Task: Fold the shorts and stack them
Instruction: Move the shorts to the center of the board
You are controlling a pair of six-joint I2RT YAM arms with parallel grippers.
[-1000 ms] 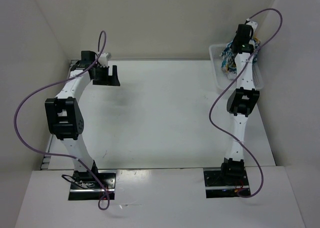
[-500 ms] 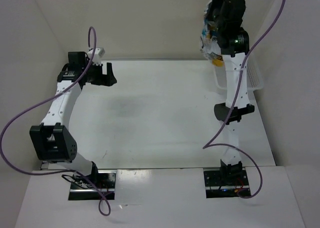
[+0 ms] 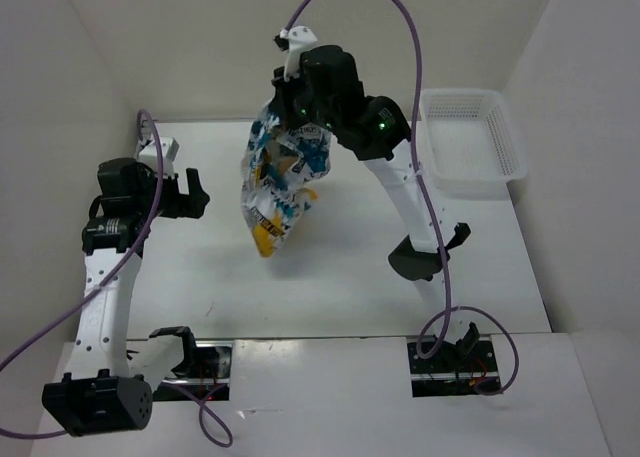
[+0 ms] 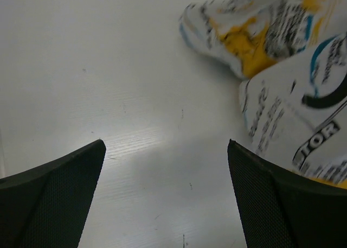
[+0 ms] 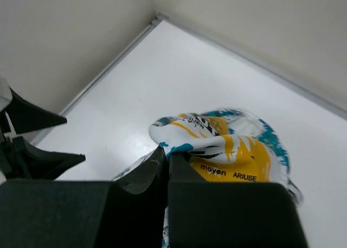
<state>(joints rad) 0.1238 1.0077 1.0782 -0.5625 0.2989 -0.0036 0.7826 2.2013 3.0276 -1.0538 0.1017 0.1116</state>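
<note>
The shorts [image 3: 282, 182], white fabric with teal, yellow and black print, hang in a bunch above the middle of the table. My right gripper [image 3: 300, 127] is shut on their top edge; in the right wrist view the cloth [image 5: 233, 145] is pinched between the closed jaws of that gripper [image 5: 167, 157]. My left gripper [image 3: 192, 195] stands open at the left, level with the hanging shorts and a short way from them. Its wrist view shows both fingers [image 4: 271, 199] wide apart over bare table, with the shorts [image 4: 282, 96] at the upper right.
A white perforated basket [image 3: 465, 142] stands at the back right corner of the table [image 3: 340, 287]. Walls close in at the back and both sides. Purple cables loop above each arm.
My right arm lifted the shorts out of the basket and swung left with them to mid-table. My left arm drew back toward the near left and turned toward the shorts.
</note>
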